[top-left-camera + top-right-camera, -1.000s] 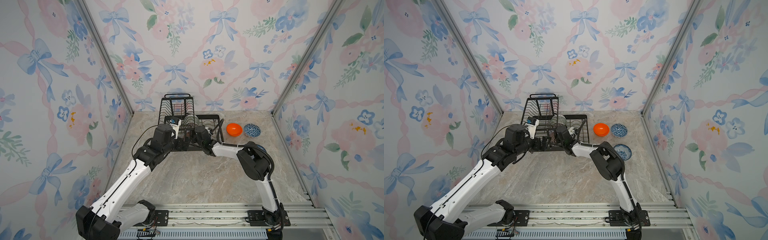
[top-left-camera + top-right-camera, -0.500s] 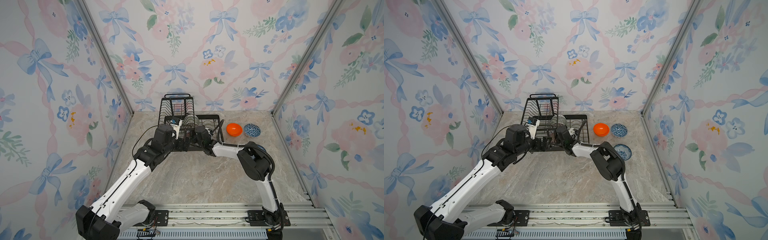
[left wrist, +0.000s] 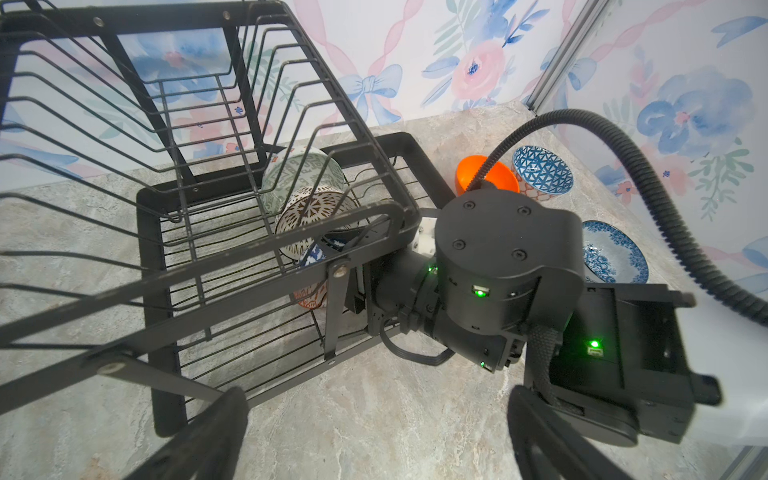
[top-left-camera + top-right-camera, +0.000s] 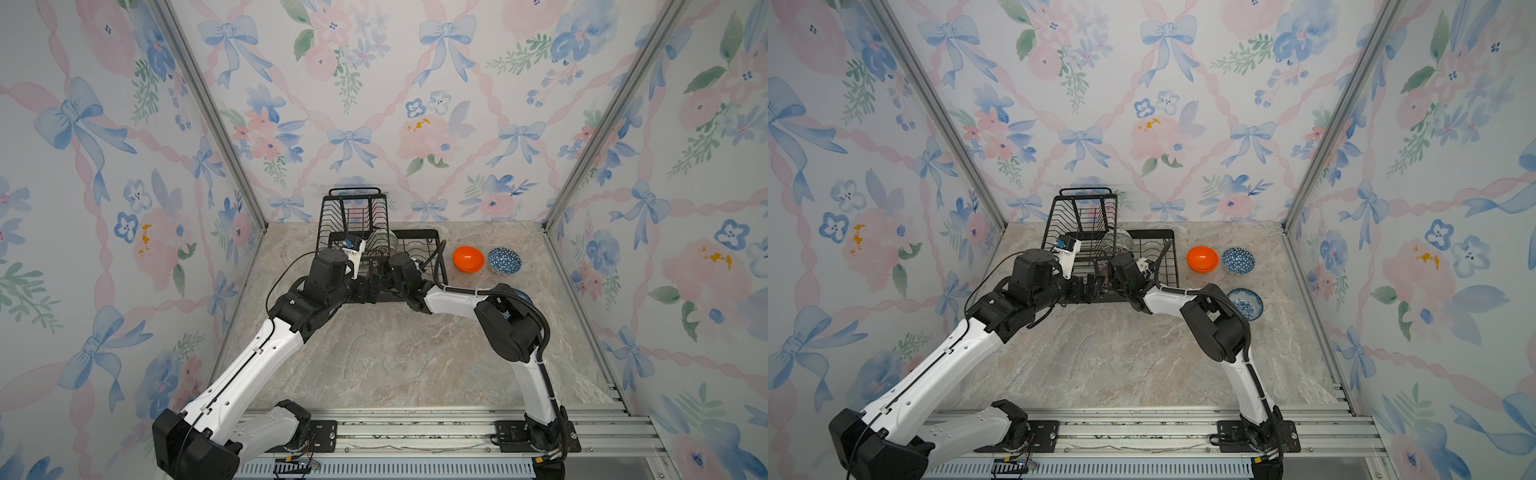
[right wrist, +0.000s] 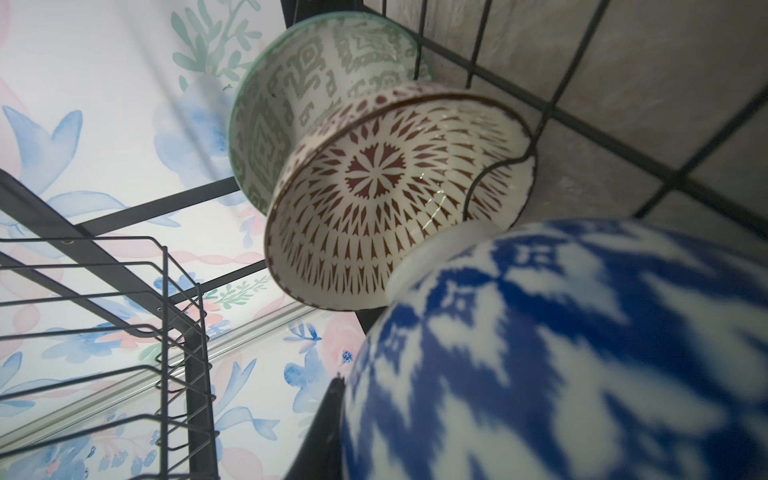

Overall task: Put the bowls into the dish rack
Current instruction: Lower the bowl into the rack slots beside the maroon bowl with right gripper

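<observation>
The black wire dish rack (image 4: 353,208) (image 4: 1084,208) stands at the back. On edge in its lower tray (image 3: 145,249) are a grey-green bowl (image 3: 303,174) (image 5: 291,83) and a brown-lattice bowl (image 3: 311,216) (image 5: 386,187). In front of them is a blue-and-white patterned bowl (image 5: 561,353) that shows orange-and-white (image 3: 309,297) lower down. My right gripper (image 3: 353,286) reaches into the tray at this bowl. One finger (image 5: 328,415) lies against its outer wall and the other is hidden. My left gripper (image 3: 374,436) (image 4: 372,286) hangs open and empty over bare table by the rack's front.
On the table right of the rack sit a plain orange bowl (image 4: 468,258) (image 4: 1202,258), a blue geometric bowl (image 4: 504,259) (image 4: 1238,260) and, nearer, a blue floral bowl (image 4: 1246,303) (image 3: 611,253) beside my right elbow. Walls enclose three sides.
</observation>
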{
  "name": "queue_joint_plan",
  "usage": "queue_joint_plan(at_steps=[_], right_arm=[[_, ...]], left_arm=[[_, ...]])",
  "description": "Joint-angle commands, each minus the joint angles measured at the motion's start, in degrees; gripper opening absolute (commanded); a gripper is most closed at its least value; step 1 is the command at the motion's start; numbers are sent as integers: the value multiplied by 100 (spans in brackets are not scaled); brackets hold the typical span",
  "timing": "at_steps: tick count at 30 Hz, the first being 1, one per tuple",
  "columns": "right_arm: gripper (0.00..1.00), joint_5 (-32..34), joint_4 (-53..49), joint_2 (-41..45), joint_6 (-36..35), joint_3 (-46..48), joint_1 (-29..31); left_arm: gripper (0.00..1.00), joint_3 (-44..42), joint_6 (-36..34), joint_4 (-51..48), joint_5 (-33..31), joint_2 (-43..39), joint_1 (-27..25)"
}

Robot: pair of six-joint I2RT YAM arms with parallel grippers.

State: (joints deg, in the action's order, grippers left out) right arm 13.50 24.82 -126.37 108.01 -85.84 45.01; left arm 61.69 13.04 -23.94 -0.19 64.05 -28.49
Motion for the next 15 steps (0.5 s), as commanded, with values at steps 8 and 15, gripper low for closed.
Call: queue_joint_plan(at_steps=[8, 15], right_arm=[[25, -176, -346, 224, -70, 110, 13], [30, -239, -387, 262, -128, 101, -46]], left_arm=[[98, 31, -117, -4, -103, 55, -30], [98, 40, -121, 5, -123, 75, -30]])
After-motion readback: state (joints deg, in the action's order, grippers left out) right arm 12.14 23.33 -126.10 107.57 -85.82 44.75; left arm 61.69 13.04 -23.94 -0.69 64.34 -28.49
